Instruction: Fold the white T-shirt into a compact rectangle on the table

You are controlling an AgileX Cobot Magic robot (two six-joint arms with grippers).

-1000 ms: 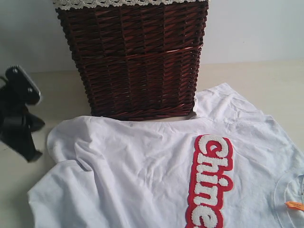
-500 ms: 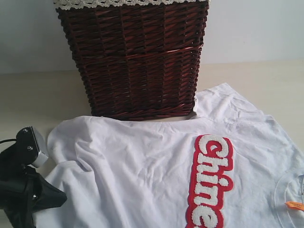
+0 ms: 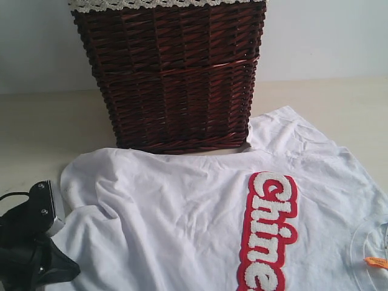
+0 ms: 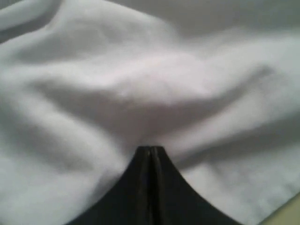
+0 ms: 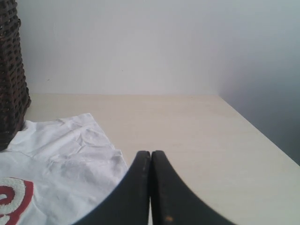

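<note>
The white T-shirt (image 3: 182, 212) lay spread out and wrinkled on the pale desk (image 3: 36, 127). Its red and white letters (image 3: 267, 230) faced up. The far edge of the shirt was just beside the foot of a dark brown basket (image 3: 173, 73) with a lace edge (image 3: 163, 3). A small orange tag (image 3: 376, 262) sat by the collar. The left claw (image 4: 150, 151) was pressed together with nothing between its tips, low over the cloth at the shirt's left side. The right claw (image 5: 151, 157) was pressed together too and held nothing. It hung over the bare desk, next to a corner of the shirt.
</note>
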